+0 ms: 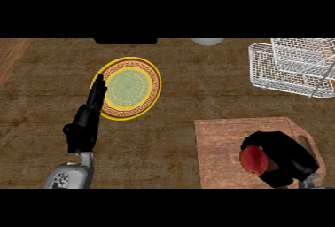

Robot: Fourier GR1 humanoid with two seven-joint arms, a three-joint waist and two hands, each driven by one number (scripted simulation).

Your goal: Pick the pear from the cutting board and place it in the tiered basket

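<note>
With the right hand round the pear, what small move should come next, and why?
Probably lift the pear straight up a little. The right hand is curled round it and it sits low over the board, while the basket stands farther back with raised wire walls. So the pear likely needs height before moving that way.

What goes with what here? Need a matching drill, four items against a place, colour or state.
Things:
1. pear
2. plate
3. tiered basket
4. left hand

Descriptions:
a. white wire, upper right of the counter
b. fingers straight, at the plate's left edge
c. reddish, right hand curled round it, seen over the cutting board
d. yellow rim, green centre

Pairs: 1-c, 2-d, 3-a, 4-b
</note>
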